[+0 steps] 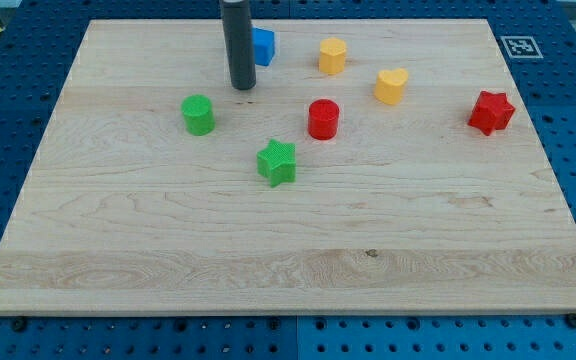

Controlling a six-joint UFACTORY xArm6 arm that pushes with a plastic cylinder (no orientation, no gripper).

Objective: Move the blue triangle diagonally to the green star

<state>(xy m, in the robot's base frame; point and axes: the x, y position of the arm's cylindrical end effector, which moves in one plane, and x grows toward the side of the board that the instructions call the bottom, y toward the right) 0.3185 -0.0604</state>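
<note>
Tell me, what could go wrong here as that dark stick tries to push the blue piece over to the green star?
My tip sits at the view's lower left of the blue triangle, half hiding it. Pushing from there would likely drive it away from the green star, so I must circle behind it first. An off-centre push could spin the triangle aside. The red cylinder stands beside the star and could get bumped if the triangle drifts right.
</note>
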